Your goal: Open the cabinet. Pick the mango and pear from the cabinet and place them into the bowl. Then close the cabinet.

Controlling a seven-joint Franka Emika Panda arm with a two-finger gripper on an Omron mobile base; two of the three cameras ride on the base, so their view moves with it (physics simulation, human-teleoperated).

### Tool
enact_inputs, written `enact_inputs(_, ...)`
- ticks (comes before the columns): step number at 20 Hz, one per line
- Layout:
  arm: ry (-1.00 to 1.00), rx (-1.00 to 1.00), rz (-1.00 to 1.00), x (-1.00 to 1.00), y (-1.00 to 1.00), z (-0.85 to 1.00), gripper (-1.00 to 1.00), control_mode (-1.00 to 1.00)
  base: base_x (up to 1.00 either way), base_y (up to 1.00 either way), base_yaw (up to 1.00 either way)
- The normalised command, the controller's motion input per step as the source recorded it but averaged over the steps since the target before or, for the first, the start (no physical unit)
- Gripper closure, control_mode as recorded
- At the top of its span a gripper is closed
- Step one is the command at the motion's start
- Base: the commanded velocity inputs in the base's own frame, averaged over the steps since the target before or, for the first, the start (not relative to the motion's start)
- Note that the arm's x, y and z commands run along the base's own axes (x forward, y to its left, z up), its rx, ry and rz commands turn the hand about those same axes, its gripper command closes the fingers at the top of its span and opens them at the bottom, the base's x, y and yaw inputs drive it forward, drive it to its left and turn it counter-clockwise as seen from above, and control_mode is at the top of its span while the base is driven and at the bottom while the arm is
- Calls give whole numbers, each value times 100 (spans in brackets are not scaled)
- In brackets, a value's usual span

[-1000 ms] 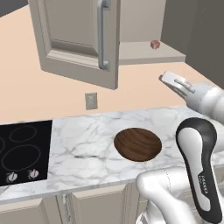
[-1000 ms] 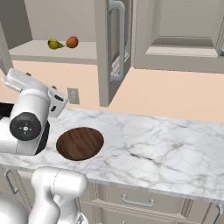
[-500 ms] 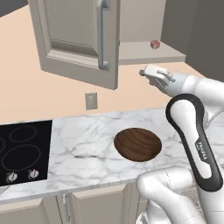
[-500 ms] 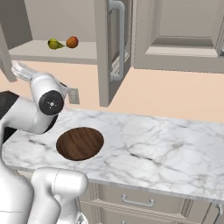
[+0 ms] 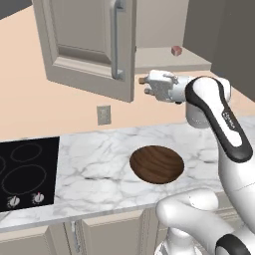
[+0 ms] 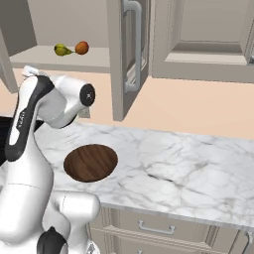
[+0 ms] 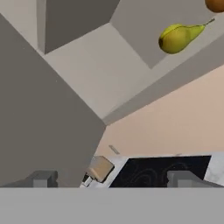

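A simulated kitchen, seen from behind a white robot arm. Over the last second the arm has swung its hand up and leftward from beside its shoulder, and the gripper (image 5: pixel 143 85) now sits just below the open shelf of the wall cabinet (image 6: pixel 59 59), close to the edge of the swung-out door (image 5: pixel 89 45).

The hand camera looks up along the fingers into the cabinet. The two dark fingertips (image 7: pixel 43 178) stand well apart with nothing between them, so the jaws are spread and empty. Ahead of the jaws and off to one side, a yellow-green pear (image 7: pixel 179 36) lies on the shelf, stem pointing away. Just beyond it, a sliver of the orange mango (image 7: pixel 215 4) shows at the frame's corner. In the right base view the pear (image 6: pixel 61 49) and mango (image 6: pixel 82 47) lie side by side, perhaps touching, though they are too small there to be sure.

Well below the jaws, the dark wooden bowl (image 5: pixel 157 164) sits empty on the marble counter (image 6: pixel 188 158), beside a black cooktop (image 5: pixel 25 169).

The cabinet stands only partly open, so the first step looks unfinished. The hand appears to be moving to the left door's inner side to push it further open. Both fruits remain to be moved, and the doors must then be closed.
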Motion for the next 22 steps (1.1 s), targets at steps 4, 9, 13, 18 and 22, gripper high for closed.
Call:
enact_inputs(4,3,0,33,47,73,0,-100,-100,0,0,0)
enact_inputs(9,0,0,25,27,83,0,-100,-100,0,0,0)
enact_inputs(13,0,-1,19,10,100,0,-100,-100,0,0,0)
enact_inputs(18,-8,-9,10,-16,100,0,-100,-100,0,0,0)
enact_inputs(22,-13,-5,0,-25,89,0,-100,-100,0,0,0)
